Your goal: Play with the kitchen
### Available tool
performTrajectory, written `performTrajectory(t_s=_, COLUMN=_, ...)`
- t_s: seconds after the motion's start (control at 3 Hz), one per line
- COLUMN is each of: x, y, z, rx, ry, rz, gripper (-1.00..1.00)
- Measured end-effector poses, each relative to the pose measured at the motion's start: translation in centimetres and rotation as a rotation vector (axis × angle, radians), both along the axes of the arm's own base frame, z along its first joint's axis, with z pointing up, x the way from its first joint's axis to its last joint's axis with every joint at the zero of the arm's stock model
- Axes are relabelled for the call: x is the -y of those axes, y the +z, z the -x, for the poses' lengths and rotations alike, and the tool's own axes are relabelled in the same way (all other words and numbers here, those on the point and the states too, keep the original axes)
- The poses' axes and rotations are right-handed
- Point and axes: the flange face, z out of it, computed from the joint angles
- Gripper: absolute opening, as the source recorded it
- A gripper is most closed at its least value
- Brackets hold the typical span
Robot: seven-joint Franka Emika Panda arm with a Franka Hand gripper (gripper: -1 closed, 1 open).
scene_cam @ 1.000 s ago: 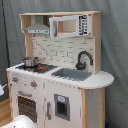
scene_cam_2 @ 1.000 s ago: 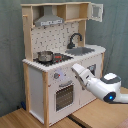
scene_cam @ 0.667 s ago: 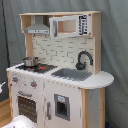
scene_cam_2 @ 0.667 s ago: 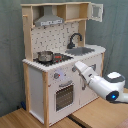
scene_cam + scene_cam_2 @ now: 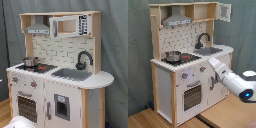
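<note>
Since the frame a second before, the arm [image 5: 230, 79] had shifted slightly in the second exterior view, its white forearm reaching up and toward the second exterior view's left, its far end close against the front of the kitchen [image 5: 188, 60] just below the countertop edge. The gripper itself was hidden behind the arm's last segment, so whether its fingers were spread or closed could not be told, nor whether it touched the front panel.

The kitchen stood upright on a light wooden floor [image 5: 148, 119] against a grey curtain [image 5: 114, 40] in both exterior views. In the second exterior view the small metal pot [image 5: 173, 56] sat on the stovetop [image 5: 184, 58] at the near corner, well to the second exterior view's left of the arm's end and above it. The black faucet [image 5: 203, 39] arched over the grey sink [image 5: 208, 51] further back. The oven door [image 5: 193, 95] with its window lay just below and to the second exterior view's left of the arm's tip, with round knobs [image 5: 184, 76] above it. The hood [image 5: 177, 21] hung over the stove, and a cupboard door [image 5: 224, 12] on the upper shelf stood swung open.

In the first exterior view only a pale rounded piece [image 5: 20, 123] showed at the bottom edge, likely part of the arm, below the oven door [image 5: 27, 106].
</note>
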Motion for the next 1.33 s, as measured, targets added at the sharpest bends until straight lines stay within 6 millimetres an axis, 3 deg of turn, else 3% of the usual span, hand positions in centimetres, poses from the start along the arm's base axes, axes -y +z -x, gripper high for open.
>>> performTrajectory(t_s=1.33, x=4.0, y=9.3, z=9.5, rx=0.086, ry=-0.169, rz=-0.03, gripper=1.0)
